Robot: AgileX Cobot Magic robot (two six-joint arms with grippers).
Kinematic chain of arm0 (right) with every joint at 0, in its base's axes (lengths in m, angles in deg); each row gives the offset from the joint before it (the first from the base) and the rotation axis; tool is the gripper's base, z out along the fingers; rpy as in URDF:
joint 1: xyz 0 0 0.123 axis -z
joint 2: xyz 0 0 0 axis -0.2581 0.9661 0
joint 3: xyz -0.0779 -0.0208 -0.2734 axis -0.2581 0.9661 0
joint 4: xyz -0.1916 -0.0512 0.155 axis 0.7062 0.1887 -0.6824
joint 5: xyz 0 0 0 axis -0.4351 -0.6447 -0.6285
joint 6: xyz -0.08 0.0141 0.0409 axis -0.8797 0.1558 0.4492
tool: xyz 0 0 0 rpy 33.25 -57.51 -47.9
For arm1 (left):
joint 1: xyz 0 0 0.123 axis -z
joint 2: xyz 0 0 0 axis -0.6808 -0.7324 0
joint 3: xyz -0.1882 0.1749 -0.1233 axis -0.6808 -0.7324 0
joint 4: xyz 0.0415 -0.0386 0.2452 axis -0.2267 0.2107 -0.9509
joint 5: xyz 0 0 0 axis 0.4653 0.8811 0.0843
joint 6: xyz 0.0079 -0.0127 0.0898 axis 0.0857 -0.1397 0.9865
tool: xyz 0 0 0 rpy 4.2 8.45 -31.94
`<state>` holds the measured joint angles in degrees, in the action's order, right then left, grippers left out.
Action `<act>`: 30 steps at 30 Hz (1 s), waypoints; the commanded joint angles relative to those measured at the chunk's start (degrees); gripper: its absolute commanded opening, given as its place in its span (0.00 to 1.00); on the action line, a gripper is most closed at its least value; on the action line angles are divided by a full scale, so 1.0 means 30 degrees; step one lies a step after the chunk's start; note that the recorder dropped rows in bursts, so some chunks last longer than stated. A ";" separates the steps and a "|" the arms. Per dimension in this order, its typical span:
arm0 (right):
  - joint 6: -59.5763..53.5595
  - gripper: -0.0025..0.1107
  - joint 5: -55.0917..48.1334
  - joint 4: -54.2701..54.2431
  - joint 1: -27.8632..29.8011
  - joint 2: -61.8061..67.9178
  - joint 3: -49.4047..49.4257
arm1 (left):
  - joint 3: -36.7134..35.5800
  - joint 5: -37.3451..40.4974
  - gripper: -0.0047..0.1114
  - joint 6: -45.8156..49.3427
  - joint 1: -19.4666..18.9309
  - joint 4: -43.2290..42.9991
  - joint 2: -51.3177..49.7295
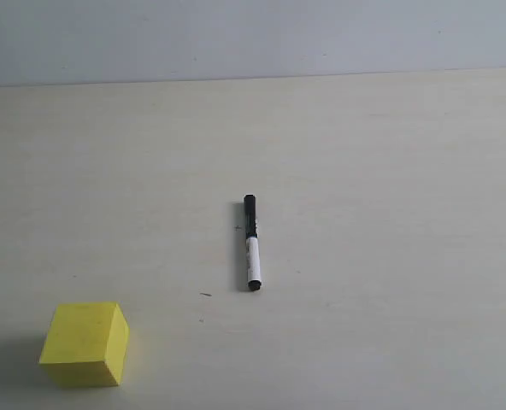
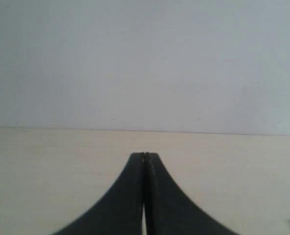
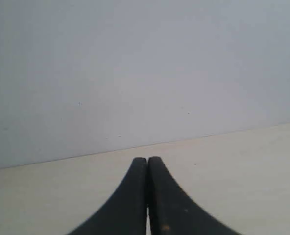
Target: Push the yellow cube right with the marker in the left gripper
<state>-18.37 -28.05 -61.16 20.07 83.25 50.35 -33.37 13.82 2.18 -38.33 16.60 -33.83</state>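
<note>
1. The marker [image 1: 251,243] lies loose mid-table, cap end pointing far. It is not yet picked up, so no pushing can start.
2. The yellow cube [image 1: 84,343] sits near-left, well apart from the marker, with bare tabletop to its right.
3. The left gripper [image 2: 145,155] is pinched closed on nothing, and the right gripper [image 3: 147,159] likewise.
4. A pale table [image 1: 390,171] runs back to a plain grey wall [image 1: 236,34].

The marker [image 1: 251,243] at the frame's centre and the yellow cube [image 1: 84,344] at lower left are sitting well apart on the table [image 1: 390,171], leaving an open lane between them, while the whole right side and upper band are lying bare
</note>
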 commanded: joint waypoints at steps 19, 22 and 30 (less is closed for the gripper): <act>0.0023 0.02 0.0139 0.0094 0.0099 -0.0158 0.0089 | -0.0057 -0.0547 0.04 -0.4789 -0.0052 0.0377 0.0135; 0.0023 0.02 0.0139 0.0094 0.0099 -0.0158 0.0089 | -0.0057 -0.2396 0.04 -0.5348 -0.0052 0.0377 0.0135; 0.0023 0.02 0.0139 0.0094 0.0099 -0.0158 0.0089 | -0.0057 -0.6686 0.04 -0.7980 -0.0014 0.0377 0.0135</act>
<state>-18.37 -28.05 -61.16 20.07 83.25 50.35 -33.46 -0.53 -17.42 -38.33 17.42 -33.74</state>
